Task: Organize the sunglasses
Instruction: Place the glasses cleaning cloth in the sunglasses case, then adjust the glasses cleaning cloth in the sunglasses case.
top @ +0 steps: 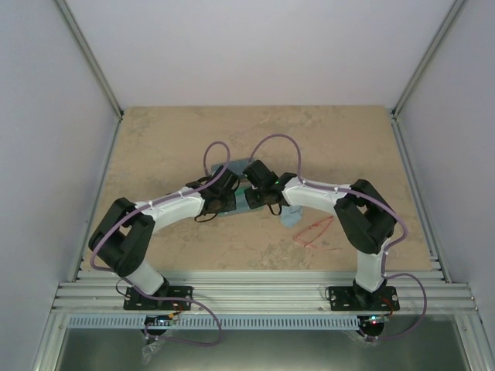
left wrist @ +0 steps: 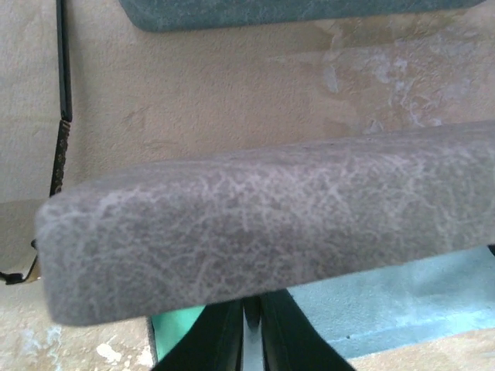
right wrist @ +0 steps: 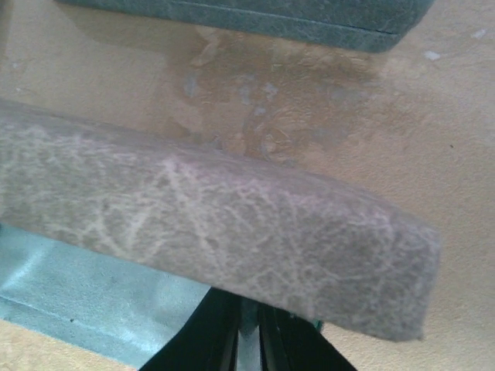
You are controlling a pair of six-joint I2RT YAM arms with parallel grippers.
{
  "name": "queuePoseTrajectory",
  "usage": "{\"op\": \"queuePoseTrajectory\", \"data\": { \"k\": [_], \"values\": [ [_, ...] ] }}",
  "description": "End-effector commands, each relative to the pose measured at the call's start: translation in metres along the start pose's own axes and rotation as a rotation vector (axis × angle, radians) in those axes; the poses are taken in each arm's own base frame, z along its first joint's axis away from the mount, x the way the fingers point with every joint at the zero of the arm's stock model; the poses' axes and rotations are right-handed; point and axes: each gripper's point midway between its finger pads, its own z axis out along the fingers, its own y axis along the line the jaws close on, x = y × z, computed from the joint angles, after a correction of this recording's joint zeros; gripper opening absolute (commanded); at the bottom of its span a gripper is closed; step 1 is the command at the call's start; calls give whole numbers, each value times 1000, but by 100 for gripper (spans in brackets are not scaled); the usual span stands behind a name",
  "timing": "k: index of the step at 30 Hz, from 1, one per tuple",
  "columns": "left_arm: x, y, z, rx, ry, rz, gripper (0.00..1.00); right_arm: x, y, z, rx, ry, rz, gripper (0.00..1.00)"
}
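Blocking wrist views: cracked grey leathery case (left wrist: 263, 224); left tool (left wrist: 249, 328), right tool (right wrist: 246, 332) closed; blue cloth (left wrist: 402, 297) beneath; red glasses (top: 313, 230) right of centre.

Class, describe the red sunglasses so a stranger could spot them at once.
On the tan table, look just inside the bend of the right arm. There, beside the light blue cloth, lie the red sunglasses: the only thin red wire outline among grey, blue and black things.

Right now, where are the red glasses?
Top view: the red glasses lie on the table's right half, just nearer than the blue cloth, beside the right arm.
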Motion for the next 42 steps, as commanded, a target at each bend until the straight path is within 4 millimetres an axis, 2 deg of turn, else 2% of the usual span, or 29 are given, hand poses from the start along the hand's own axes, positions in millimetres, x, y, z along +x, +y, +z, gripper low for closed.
{"op": "queuePoseTrajectory", "data": {
  "k": [1, 3, 6, 9, 14, 17, 24, 28, 31, 36, 42],
  "values": [
    [-3, 8, -2, -43, -11, 1, 15, -3, -8, 1, 37, 5, -15, 13],
    [-7, 9, -9, -43, -29, -3, 21, -7, -9, -6, 35, -9, -13, 18],
    [-12, 9, -18, -36, -53, -12, 24, -13, -4, -19, 6, -32, -17, 23],
    [-17, -2, -24, 24, -69, -16, 24, -16, 2, -26, -32, -42, -19, 24],
    [-12, -31, -19, 192, -47, 14, 23, -13, 20, -22, -136, -24, -34, 24],
    [-5, -39, -9, 227, -13, 27, 21, -11, 28, -17, -186, -2, -40, 23],
    [8, -30, 12, 180, 29, 29, 21, -3, 26, 2, -242, 48, -30, 22],
    [12, -14, 19, 103, 28, 24, 22, 0, 17, 7, -240, 67, -20, 23],
    [15, -4, 21, 64, 19, 11, 24, 5, 12, 9, -234, 76, -9, 23],
    [15, 2, 22, 33, 13, 11, 29, 14, 9, 18, -224, 105, -1, 23],
    [16, 5, 22, 18, 16, 13, 31, 11, -1, 17, -173, 86, 29, 22]
  ]
}}
